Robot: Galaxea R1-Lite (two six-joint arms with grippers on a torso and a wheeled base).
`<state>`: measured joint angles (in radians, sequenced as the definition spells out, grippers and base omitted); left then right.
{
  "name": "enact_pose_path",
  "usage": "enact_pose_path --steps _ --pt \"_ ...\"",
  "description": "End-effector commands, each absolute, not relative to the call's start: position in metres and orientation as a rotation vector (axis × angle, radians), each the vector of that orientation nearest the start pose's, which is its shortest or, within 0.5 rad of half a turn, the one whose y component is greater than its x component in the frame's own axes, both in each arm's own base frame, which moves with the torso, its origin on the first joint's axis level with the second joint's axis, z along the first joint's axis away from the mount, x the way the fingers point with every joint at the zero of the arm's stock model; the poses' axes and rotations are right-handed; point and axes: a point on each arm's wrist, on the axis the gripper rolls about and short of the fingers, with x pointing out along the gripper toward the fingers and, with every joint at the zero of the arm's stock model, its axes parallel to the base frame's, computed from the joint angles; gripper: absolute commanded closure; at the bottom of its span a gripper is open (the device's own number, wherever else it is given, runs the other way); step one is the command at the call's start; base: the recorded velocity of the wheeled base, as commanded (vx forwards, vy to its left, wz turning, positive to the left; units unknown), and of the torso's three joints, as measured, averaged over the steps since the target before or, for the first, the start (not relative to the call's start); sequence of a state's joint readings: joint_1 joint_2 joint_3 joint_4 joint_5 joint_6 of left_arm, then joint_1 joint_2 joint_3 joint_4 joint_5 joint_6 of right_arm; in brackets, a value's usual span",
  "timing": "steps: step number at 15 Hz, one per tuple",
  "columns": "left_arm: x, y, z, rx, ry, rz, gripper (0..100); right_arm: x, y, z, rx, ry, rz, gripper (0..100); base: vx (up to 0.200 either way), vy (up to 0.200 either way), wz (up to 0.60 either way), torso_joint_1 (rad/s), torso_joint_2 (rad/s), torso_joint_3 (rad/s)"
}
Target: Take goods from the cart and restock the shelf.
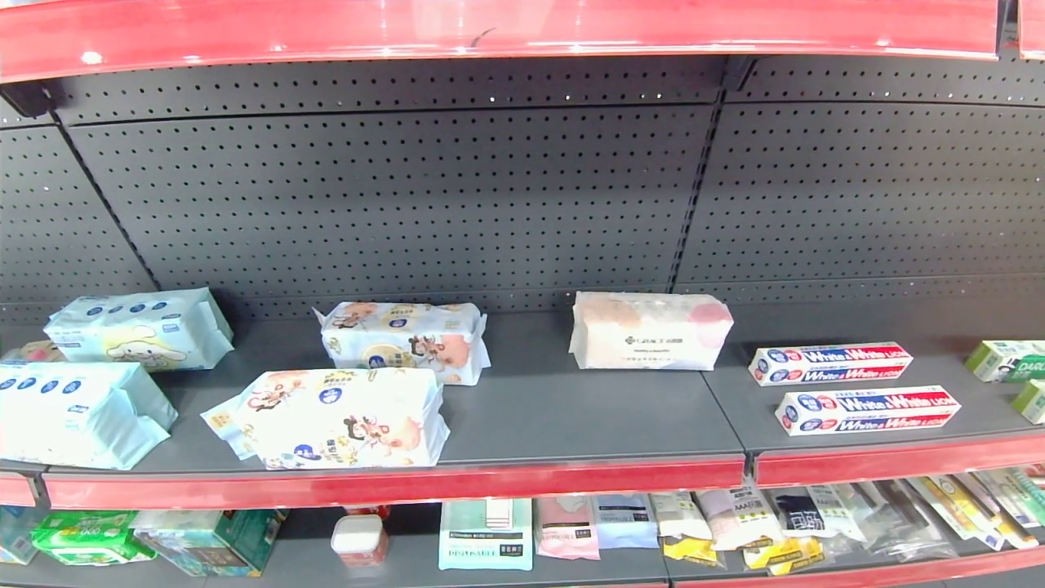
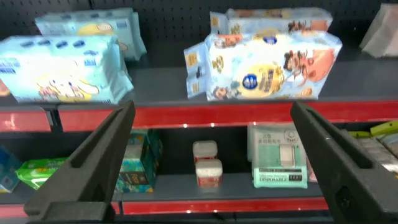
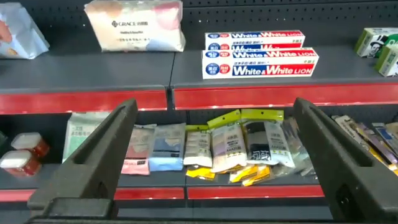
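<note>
The grey shelf (image 1: 555, 408) with a red front lip holds goods in a row. At its left lie two pale blue tissue packs (image 1: 143, 327) (image 2: 59, 68), then two cartoon-printed tissue packs (image 1: 339, 418) (image 2: 267, 65). A white and pink pack (image 1: 649, 331) (image 3: 135, 25) lies in the middle. Two red and white toothpaste boxes (image 1: 865, 408) (image 3: 260, 62) lie to the right. My left gripper (image 2: 211, 162) is open and holds nothing, facing the shelf's left part. My right gripper (image 3: 214, 162) is open and holds nothing, facing the shelf's right part.
Green boxes (image 1: 1008, 359) (image 3: 379, 46) sit at the shelf's far right. The lower shelf (image 1: 310, 563) carries green packs (image 1: 82, 535), small jars (image 2: 208, 165), a mint pack (image 2: 278, 155) and several sachets (image 3: 236, 143). A perforated back panel (image 1: 408, 188) rises behind, with another red-edged shelf (image 1: 490, 28) overhead.
</note>
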<state>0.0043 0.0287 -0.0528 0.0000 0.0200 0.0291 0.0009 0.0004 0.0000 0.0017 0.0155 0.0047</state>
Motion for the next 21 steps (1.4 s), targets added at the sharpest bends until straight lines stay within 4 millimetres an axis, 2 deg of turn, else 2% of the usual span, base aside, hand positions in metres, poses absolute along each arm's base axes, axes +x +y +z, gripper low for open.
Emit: enact_pose_path --steps 1,2,4,6,7,9,12,16,21 --pt "0.009 0.0 0.184 0.03 0.026 0.018 0 -0.023 0.0 0.075 0.005 0.005 0.017 0 0.0 0.0 0.0 0.0 0.0 0.0" --pt "0.038 0.001 0.195 0.035 0.068 0.031 0 -0.023 0.0 0.075 0.005 0.003 0.017 0 0.0 0.0 0.0 0.0 0.0 0.0" --pt "0.081 0.009 0.194 0.043 0.203 0.211 0 -0.023 0.0 0.075 0.005 0.003 0.017 0 0.0 0.0 0.0 0.0 0.0 0.0" --pt "0.122 0.022 0.199 0.068 0.323 0.398 0 -0.023 0.0 0.075 0.005 0.003 0.017 0 0.0 0.0 0.0 0.0 0.0 0.0" --pt "0.135 0.023 0.202 0.068 0.346 0.388 0 -0.023 0.0 0.075 0.005 0.003 0.017 0 0.0 0.0 0.0 0.0 0.0 0.0" --pt "0.147 0.025 0.205 0.069 0.38 0.386 0 -0.023 0.0 0.075 0.005 0.003 0.017 0 0.0 0.0 0.0 0.0 0.0 0.0" --pt "0.163 0.031 0.197 0.061 0.487 0.407 0 -0.023 0.0 0.075 0.005 0.003 0.017 0 0.0 0.0 0.0 0.0 0.0 0.0" --pt "0.179 0.043 0.176 0.06 0.614 0.452 0 -0.023 0.0 0.075 0.005 0.003 0.015 0 0.0 0.0 0.0 0.0 0.0 0.0" --pt "0.205 0.049 0.152 0.072 0.668 0.439 0 -0.023 0.0 0.075 0.005 0.003 0.017 0 0.0 0.0 0.0 0.0 0.0 0.0"
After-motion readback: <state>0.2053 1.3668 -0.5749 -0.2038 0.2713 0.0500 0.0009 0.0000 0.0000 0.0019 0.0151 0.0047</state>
